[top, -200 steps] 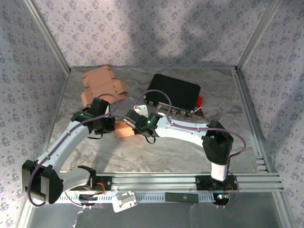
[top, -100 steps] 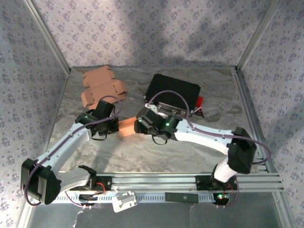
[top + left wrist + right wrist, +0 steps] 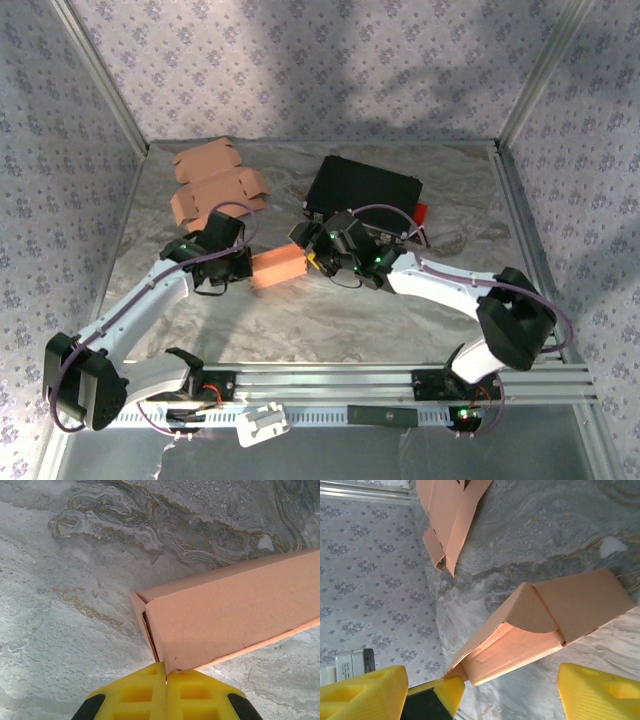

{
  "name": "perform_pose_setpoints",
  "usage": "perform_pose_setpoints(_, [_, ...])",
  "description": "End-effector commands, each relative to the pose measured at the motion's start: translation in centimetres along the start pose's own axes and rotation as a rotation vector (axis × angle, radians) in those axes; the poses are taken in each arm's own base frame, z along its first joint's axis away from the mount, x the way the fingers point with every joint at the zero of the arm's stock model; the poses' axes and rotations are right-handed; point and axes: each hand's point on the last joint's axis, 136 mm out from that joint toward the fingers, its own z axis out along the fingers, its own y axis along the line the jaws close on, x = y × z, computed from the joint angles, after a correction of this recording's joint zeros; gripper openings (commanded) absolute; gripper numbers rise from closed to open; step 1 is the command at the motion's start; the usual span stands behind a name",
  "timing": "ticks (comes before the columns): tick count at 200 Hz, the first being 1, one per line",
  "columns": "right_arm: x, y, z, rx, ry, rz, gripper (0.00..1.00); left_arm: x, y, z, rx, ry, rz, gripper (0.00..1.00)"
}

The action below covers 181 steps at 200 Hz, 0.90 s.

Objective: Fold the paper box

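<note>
paper box (image 3: 278, 268) is held above the tabletop (image 3: 330, 330) between your 2 arms, with the stack of flat blanks (image 3: 215, 185) well behind it and the black case (image 3: 365, 190) off to the right. your left gripper (image 3: 166, 672) is pinched together on a thin edge at the box's left end, so it serves as the anchor. your right gripper (image 3: 505, 697) stands wide apart at the other end, holding nothing.

the step in hand looks like closing the right end. hold the left pinch steady and bring the right gripper square onto the curved flap (image 3: 535, 610). push the flap in along its crease rather than across it, so the walls don't buckle and the box doesn't twist out of the pinch.

the right wrist view gives you detail the top view blurs: that end is open, with the curved flap folded partway over a hollow inside. the left wrist view adds the seam at the pinched corner, slightly gapped.
</note>
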Motion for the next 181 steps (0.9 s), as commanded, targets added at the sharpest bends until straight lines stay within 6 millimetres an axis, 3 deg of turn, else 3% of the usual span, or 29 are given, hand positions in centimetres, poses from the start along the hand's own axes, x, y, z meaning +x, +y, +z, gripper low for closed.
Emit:
perform_pose_setpoints(1, [0.3, -0.2, 1.0, -0.039, 0.034, 0.105, 0.8, -0.1, -0.1, -0.2, -0.002, -0.009, -0.004, 0.0])
perform_pose_setpoints(34, [0.0, -0.3, 2.1, -0.072, 0.064, 0.12, 0.79, -0.1, -0.1, -0.2, 0.0, -0.012, -0.004, 0.0])
perform_pose_setpoints(78, [0.1, -1.9, 3.7, -0.051, 0.097, 0.15, 0.77, -0.2, -0.1, -0.3, 0.002, -0.017, -0.003, 0.0])
perform_pose_setpoints(128, [0.1, -3.2, 4.4, -0.029, 0.097, 0.155, 0.62, -0.5, -0.3, -1.0, 0.005, -0.029, 0.002, 0.0])
perform_pose_setpoints(181, [0.1, -3.9, 4.6, -0.015, 0.098, 0.158, 0.58, -0.7, -0.3, -1.4, 0.004, -0.038, 0.003, 0.0])
